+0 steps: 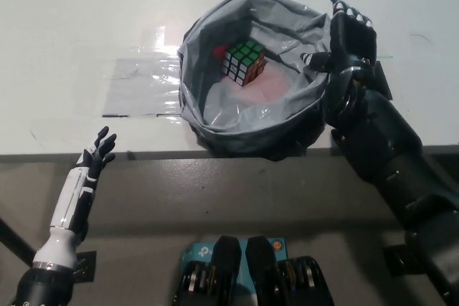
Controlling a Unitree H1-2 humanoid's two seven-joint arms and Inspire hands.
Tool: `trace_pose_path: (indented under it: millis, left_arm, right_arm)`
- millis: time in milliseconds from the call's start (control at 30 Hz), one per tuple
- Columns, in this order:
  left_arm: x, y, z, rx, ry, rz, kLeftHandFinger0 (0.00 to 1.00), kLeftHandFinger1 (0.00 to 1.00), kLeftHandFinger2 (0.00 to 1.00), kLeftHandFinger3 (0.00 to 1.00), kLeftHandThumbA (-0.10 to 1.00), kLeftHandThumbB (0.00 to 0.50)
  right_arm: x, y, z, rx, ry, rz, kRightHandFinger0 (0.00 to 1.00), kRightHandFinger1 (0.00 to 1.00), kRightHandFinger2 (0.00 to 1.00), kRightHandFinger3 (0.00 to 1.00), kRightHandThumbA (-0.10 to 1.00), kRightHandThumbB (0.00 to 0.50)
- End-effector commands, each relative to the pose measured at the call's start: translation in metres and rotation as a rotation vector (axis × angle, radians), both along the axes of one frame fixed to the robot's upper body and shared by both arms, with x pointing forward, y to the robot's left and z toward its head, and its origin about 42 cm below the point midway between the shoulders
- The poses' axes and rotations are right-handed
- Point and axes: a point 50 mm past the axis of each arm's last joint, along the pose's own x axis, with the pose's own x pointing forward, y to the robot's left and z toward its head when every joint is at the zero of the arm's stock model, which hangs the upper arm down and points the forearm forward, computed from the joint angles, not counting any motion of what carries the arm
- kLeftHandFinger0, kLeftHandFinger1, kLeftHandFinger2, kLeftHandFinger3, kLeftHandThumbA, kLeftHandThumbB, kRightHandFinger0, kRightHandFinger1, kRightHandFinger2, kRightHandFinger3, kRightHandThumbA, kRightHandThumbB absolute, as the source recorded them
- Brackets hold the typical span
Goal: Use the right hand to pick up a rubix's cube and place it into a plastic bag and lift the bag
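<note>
Surface: white table (86,19); clear film taped flat at left of bag.
Cube: rubix's cube (244,61) is seen inside plastic bag (215,116), green face up.
Right hand (347,37): open at bag's right rim; cube lies to its left.
Left hand (97,151): idle below table edge, fingers spread, farther from the bag.
Writing: none legible.

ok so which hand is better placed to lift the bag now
The right hand: it is already at the right rim of the plastic bag, with the rubix's cube inside. The left hand hangs open below the table edge, well away.
</note>
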Motion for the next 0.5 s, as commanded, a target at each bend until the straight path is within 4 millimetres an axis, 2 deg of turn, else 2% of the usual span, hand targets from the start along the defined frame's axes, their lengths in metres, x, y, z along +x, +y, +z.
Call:
trace_pose_path:
  millis: [0,100,200,267,300,333,367,400,433,467]
  left_arm:
    - [0.002,0.002,0.012,0.014,-0.069,-0.023,1.00,1.00,1.00,1.00,1.00,0.211]
    - [0.002,0.001,0.012,0.017,-0.069,-0.023,1.00,1.00,1.00,1.00,1.00,0.210]
    - [0.001,0.001,0.013,0.020,-0.067,-0.026,1.00,1.00,1.00,1.00,1.00,0.217]
    - [0.001,0.001,0.012,0.020,-0.069,-0.027,1.00,1.00,1.00,1.00,1.00,0.217]
    - [0.002,0.001,0.012,0.021,-0.070,-0.027,1.00,1.00,1.00,1.00,1.00,0.207]
    - [0.002,0.001,0.012,0.021,-0.071,-0.028,1.00,1.00,1.00,1.00,1.00,0.207]
    - [0.002,0.001,0.012,0.021,-0.071,-0.027,1.00,1.00,1.00,1.00,1.00,0.207]
    - [0.002,0.002,0.012,0.022,-0.071,-0.027,1.00,1.00,1.00,1.00,1.00,0.206]
    - [0.002,0.002,0.013,0.022,-0.071,-0.028,1.00,1.00,1.00,1.00,1.00,0.206]
    - [0.002,0.002,0.013,0.026,-0.072,-0.029,1.00,1.00,1.00,1.00,1.00,0.200]
  right_arm:
    - [0.012,0.002,0.036,0.003,-0.049,-0.069,1.00,1.00,1.00,1.00,0.80,0.500]
    - [0.013,-0.003,0.029,0.099,0.024,-0.081,1.00,1.00,1.00,1.00,0.77,0.500]
    - [0.014,-0.011,0.017,0.357,0.100,-0.059,1.00,1.00,1.00,1.00,0.60,0.485]
    - [0.014,-0.015,0.012,0.428,0.128,-0.051,1.00,1.00,1.00,1.00,0.58,0.474]
    - [0.015,-0.020,0.009,0.467,0.153,-0.051,0.71,1.00,1.00,1.00,0.48,0.404]
    - [0.015,-0.022,0.009,0.478,0.161,-0.050,0.71,1.00,1.00,1.00,0.48,0.404]
    - [0.016,-0.026,0.008,0.502,0.183,-0.045,0.48,0.82,1.00,1.00,0.41,0.380]
    - [0.017,-0.027,0.009,0.515,0.198,-0.047,0.34,0.59,0.93,1.00,0.35,0.334]
    - [0.018,-0.029,0.010,0.530,0.212,-0.050,0.28,0.50,0.78,1.00,0.32,0.337]
    - [0.018,-0.031,0.010,0.555,0.209,-0.037,0.27,0.45,0.65,1.00,0.24,0.303]
